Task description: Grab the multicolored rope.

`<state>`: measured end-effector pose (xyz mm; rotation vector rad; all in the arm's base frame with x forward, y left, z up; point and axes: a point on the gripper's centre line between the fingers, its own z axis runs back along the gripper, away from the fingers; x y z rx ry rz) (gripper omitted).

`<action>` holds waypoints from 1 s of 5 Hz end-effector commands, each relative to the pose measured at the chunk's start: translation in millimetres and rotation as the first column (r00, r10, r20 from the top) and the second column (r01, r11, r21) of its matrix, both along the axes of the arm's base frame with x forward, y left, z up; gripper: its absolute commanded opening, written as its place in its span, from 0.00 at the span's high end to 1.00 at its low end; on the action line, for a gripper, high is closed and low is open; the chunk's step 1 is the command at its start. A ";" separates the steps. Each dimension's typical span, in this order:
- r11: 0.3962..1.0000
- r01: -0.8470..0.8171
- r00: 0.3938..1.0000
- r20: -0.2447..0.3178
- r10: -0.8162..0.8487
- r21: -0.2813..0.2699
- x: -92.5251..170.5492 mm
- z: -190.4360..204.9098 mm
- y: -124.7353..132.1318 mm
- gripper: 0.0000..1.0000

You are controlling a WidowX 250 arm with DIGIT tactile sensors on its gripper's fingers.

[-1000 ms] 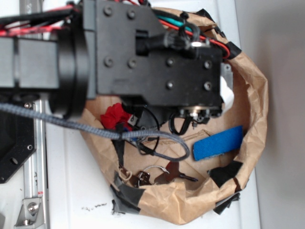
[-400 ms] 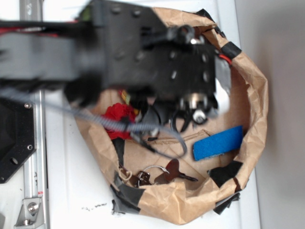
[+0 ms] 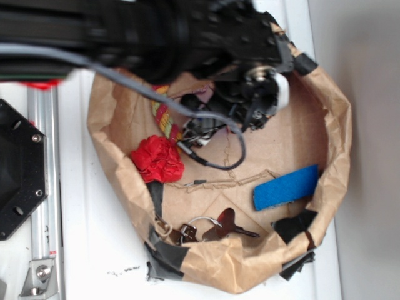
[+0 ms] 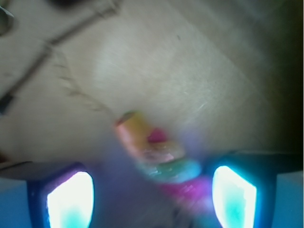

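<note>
Thick twisted rope of red, yellow and light-green strands [image 3: 164, 119]: lying on the floor of the crumpled brown paper bag [image 3: 334, 125], upper-left part of it, with one stretch showing beside the bag's left wall and the rest hidden under the arm. In the wrist view, a blurred multicoloured end [image 4: 152, 149] sitting between the two glowing pads [image 4: 70, 199], close to the lens. Black robot gripper [image 3: 253, 109]: hanging low inside the bag near its top wall, motion-blurred in the exterior view. Fingers apart, going by the wide gap between the pads in the wrist view; no clamping on the rope visible, and contact cannot be told through the blur. Probably lined up this way so the rope end falls into the gap before closing.

Red ruffled cloth ball [image 3: 158, 158]: just below the visible rope stretch, against the bag's left wall, touching or nearly touching the rope; a likely distractor, close enough to be caught by a careless close. Thin grey robot cable [image 3: 228, 150]: looping down from the arm over the bag's middle, crossing above the rope. Flat blue strip [image 3: 286, 187]: toward the bag's right wall, well apart from the rope. Dark keys on a ring [image 3: 215, 228]: near the bag's bottom wall, also well apart.
</note>
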<state>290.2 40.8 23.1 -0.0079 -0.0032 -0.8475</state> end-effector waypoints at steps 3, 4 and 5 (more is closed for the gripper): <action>0.996 0.029 0.999 0.014 -0.031 0.089 15.7 -24.7 -13.4 1.00; 0.997 0.014 0.999 0.028 -0.016 0.069 11.5 -19.4 -15.5 1.00; 0.999 -0.032 0.995 0.098 0.032 -0.001 1.3 22.7 -32.1 1.00</action>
